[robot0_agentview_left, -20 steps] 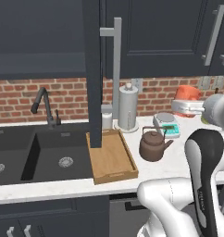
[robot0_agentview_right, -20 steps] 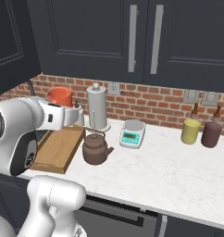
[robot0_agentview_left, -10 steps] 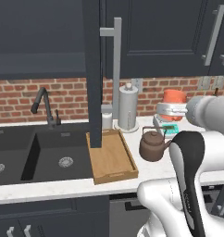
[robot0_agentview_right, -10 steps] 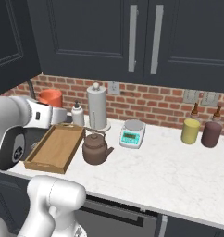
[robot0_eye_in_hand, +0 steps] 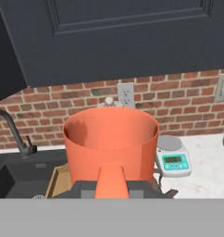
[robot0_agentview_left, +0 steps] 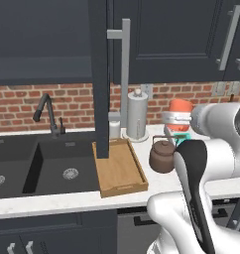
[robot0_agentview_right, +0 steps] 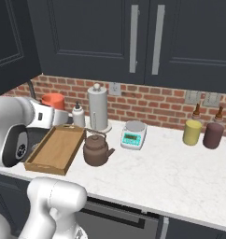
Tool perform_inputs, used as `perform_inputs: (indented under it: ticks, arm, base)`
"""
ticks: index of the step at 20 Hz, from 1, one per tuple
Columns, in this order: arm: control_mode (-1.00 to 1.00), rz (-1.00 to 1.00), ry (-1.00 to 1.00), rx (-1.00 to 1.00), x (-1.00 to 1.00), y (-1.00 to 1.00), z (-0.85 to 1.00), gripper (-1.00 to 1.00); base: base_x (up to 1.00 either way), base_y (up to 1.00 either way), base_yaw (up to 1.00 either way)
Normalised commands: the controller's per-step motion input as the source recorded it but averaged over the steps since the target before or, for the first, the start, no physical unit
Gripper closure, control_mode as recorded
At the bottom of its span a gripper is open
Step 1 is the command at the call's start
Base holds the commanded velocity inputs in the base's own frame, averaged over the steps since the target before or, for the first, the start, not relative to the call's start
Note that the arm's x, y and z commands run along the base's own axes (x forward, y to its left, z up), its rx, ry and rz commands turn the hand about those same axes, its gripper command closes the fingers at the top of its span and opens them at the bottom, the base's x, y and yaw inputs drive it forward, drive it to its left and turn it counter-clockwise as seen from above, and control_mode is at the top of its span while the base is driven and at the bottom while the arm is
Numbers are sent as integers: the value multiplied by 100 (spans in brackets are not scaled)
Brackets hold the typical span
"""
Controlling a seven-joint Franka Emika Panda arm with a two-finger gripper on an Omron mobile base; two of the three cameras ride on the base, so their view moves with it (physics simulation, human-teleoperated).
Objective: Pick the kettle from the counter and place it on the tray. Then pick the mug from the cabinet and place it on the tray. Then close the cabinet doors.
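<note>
Pincer [robot0_eye_in_hand: 112, 184] clenched on mug [robot0_eye_in_hand: 111, 143], held aloft. Tray [robot0_agentview_right: 56, 149] sat below it, bare; kettle [robot0_agentview_right: 95, 149] stood on counter [robot0_agentview_right: 171, 172] just beside tray.

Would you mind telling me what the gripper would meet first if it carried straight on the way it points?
Probably the paper towel holder by the brick wall, beyond the held mug; depth is unclear.

mug [robot0_eye_in_hand: 111, 144] hiding tray [robot0_eye_in_hand: 58, 179], kettle unseen
</note>
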Motion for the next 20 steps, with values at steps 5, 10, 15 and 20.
perform_inputs:
  ticks: [5,10,15,20]
  arm:
    - [-100,-1,0,0,16,7,-25,100]
    - [-100,-2,0,0,11,11,-21,100]
    - [-100,-5,0,0,12,9,-20,100]
    - [-100,-5,0,0,14,4,-19,100]
  base:
    - [0,0,0]
    - [0,0,0]
    - [0,0,0]
    - [0,0,0]
